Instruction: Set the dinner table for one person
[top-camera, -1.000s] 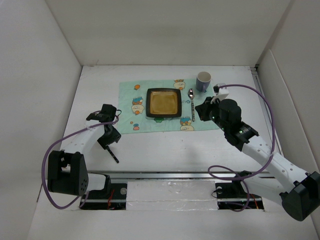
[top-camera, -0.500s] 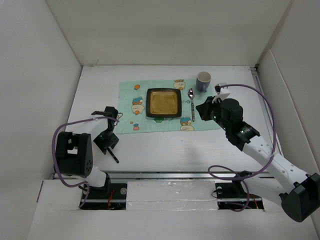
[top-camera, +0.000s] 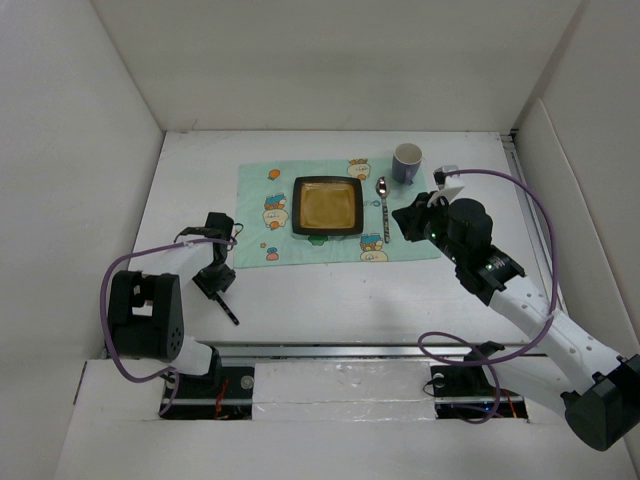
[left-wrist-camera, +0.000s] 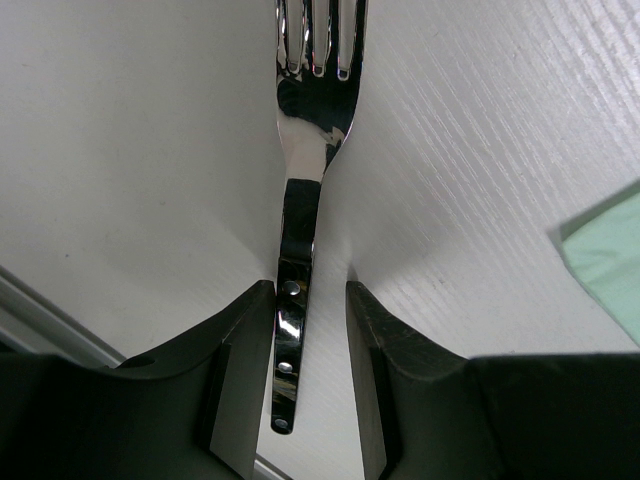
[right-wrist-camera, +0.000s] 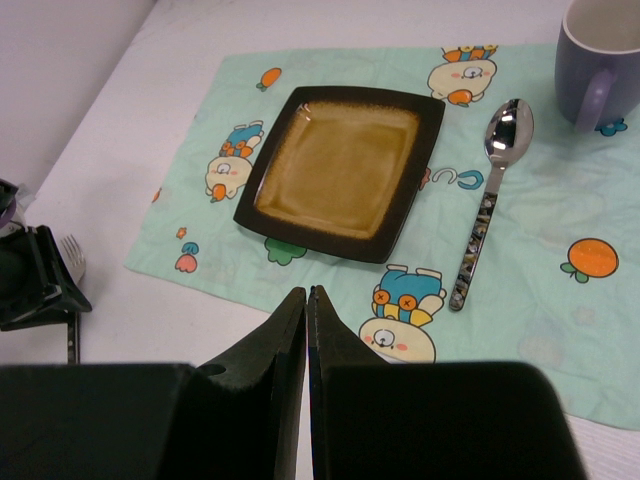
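left pincer (left-wrist-camera: 310, 295), narrowly open astride the fork (left-wrist-camera: 312, 105) handle on the dinner table (top-camera: 330, 300), has barely shifted.

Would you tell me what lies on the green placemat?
A square brown plate and a spoon right of it, a mug at the far corner. The placemat beneath them is visible.
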